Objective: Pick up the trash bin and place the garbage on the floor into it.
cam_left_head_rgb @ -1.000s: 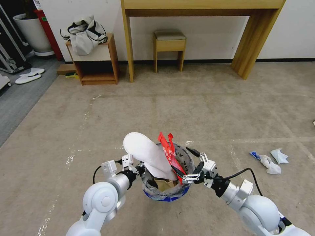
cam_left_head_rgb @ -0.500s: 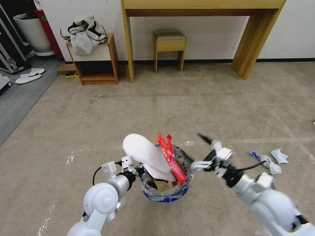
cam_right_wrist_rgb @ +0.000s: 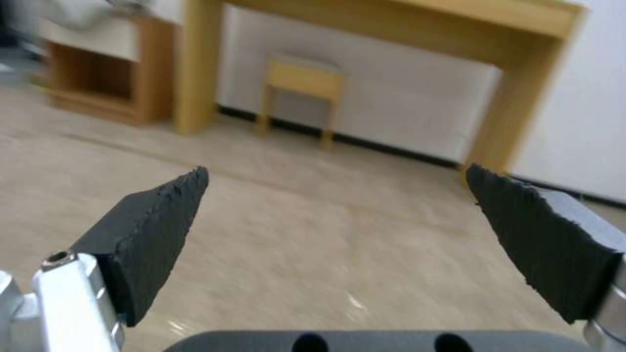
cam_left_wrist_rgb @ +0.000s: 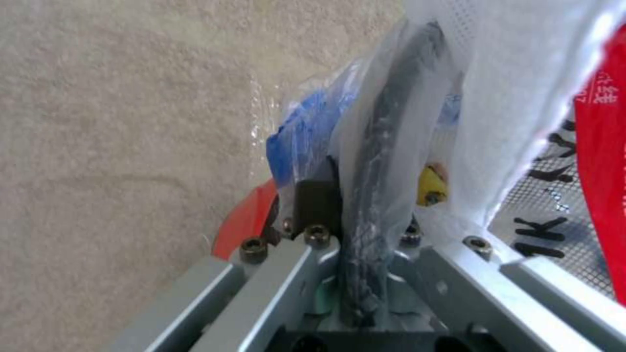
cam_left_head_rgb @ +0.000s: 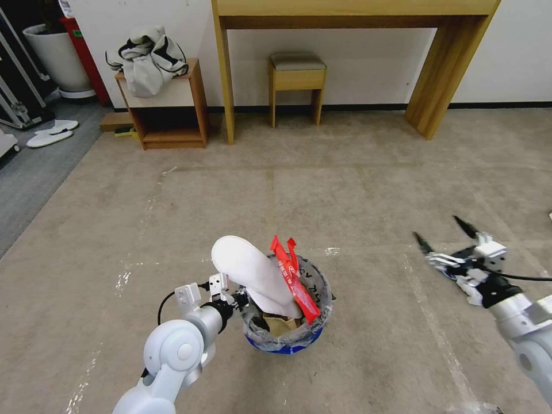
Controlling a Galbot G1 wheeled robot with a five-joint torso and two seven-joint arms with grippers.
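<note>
Over on the left by the grey floor strip lie 2 white slippers [cam_left_head_rgb: 52,132], well apart from everything else and easy to miss.

The left pincer [cam_left_head_rgb: 237,300] is pinched on the rim of the trash bin [cam_left_head_rgb: 287,339], with the clear liner bag [cam_left_wrist_rgb: 385,122] caught between its pads. That hold looks thin to me: the bin hangs from 1 side of its rim, so it may tilt or slip if the arm swings fast, and the bag could pull free instead of the bucket.

The bin is already crowded. A white slipper [cam_left_head_rgb: 247,273] and a red wrapper [cam_left_head_rgb: 293,279] stand well above the rim, over a brown paper bag [cam_left_head_rgb: 279,325], and I think either could topple out when more is pushed in.

On the bag there is black lettering, with something like a "K" in the left wrist view, and white characters on the wrapper; I cannot read either properly.

To the right, the right pincer [cam_left_head_rgb: 445,236] is spread wide, holding nothing, above the floor. Beneath the base of its fingers a blue-white scrap [cam_left_head_rgb: 445,271] peeks out, mostly hidden by the fingers, so a blind pinch there might miss or scrape the floor.
</note>
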